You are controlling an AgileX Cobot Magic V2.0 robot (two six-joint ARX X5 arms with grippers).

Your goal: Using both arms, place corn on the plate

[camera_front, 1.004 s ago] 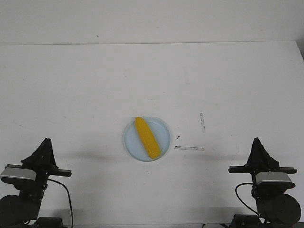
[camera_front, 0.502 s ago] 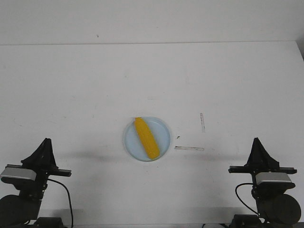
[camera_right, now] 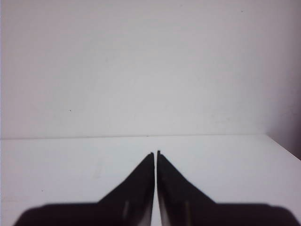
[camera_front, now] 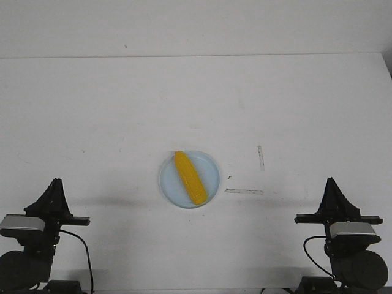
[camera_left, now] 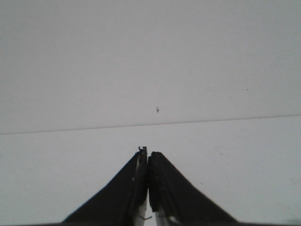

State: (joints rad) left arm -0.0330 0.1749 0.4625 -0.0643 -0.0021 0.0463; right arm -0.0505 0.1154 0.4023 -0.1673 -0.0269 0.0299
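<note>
The yellow corn (camera_front: 188,177) lies slantwise on the pale blue plate (camera_front: 209,166) in the middle of the white table, its tapered end toward the far side. My left gripper (camera_front: 55,183) is shut and empty at the near left, well away from the plate; it also shows in the left wrist view (camera_left: 148,154). My right gripper (camera_front: 331,182) is shut and empty at the near right; it also shows in the right wrist view (camera_right: 155,153). Neither wrist view shows the corn; the left one shows just a bit of the plate's edge.
Two thin strips of tape lie on the table right of the plate, one (camera_front: 244,191) flat across and one (camera_front: 261,157) running away from me. The table's far edge meets a white wall. The right table edge is near the right arm.
The left arm has shifted slightly sideways at the near left. The corn, the plate and the right arm have not moved.
</note>
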